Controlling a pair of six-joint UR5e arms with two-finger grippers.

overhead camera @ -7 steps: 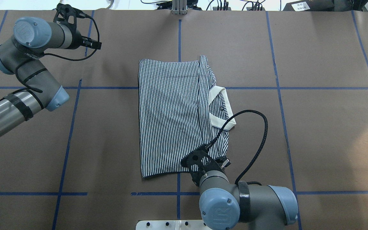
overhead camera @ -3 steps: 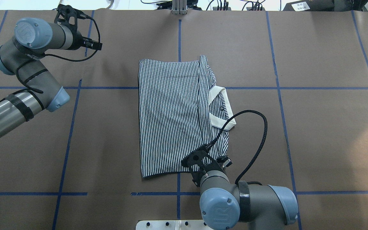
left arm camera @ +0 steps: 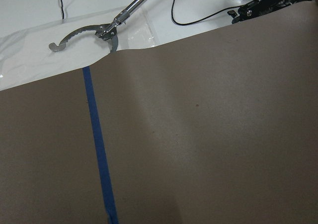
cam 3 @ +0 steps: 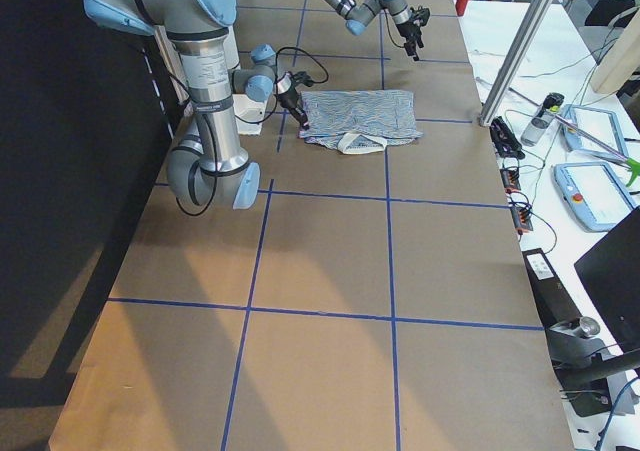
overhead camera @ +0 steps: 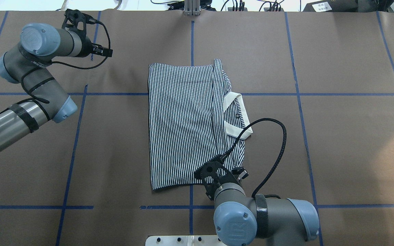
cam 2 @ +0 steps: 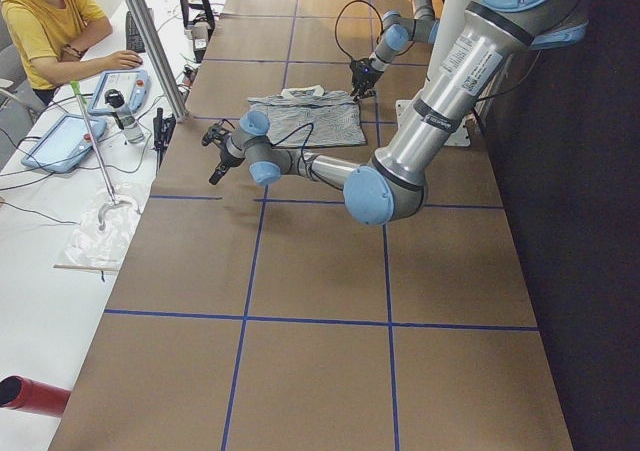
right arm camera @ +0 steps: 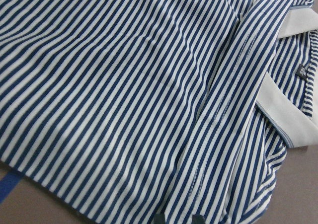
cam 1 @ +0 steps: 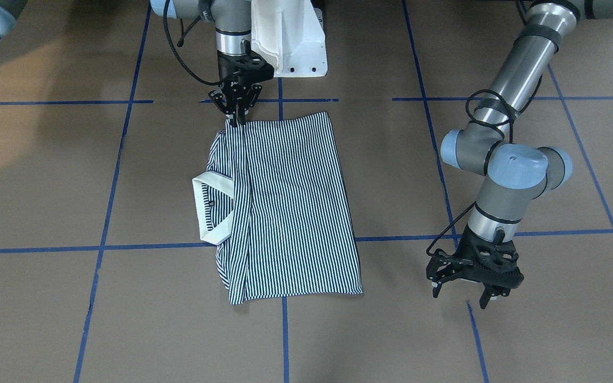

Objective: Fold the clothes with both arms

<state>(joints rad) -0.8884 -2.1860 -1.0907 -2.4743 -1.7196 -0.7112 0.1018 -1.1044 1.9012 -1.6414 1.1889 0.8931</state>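
The left arm has swung slightly toward the middle of the table [overhead camera: 337, 153]. Its gripper [cam 1: 460, 297] sits a little nearer the shirt than a second ago, while the right arm has not shifted.

In the overhead view the polo shirt [overhead camera: 183, 126] lies flat at the table's centre. It is already folded into a tidy upright rectangle, with one striped panel laid over the body. The white collar [cam 1: 213, 180] pokes out on the 3 o'clock side.

The right gripper [cam 1: 236, 118] is down on the shirt's 5 o'clock corner. Its fingers are drawn narrow with striped cloth between the tips, but they are parting, not pinching that edge.

The left gripper hangs well apart from the shirt, out toward 10 o'clock, with its fingers spread wide and holding nothing. Its wrist camera sees mostly bare table.

I judge the task partly done. The first folds look finished, but the collar side is loose and bunched. At least one more fold, probably bringing the 6 o'clock edge up toward 12, seems to remain. For that, the left gripper would need to reach a matching corner.
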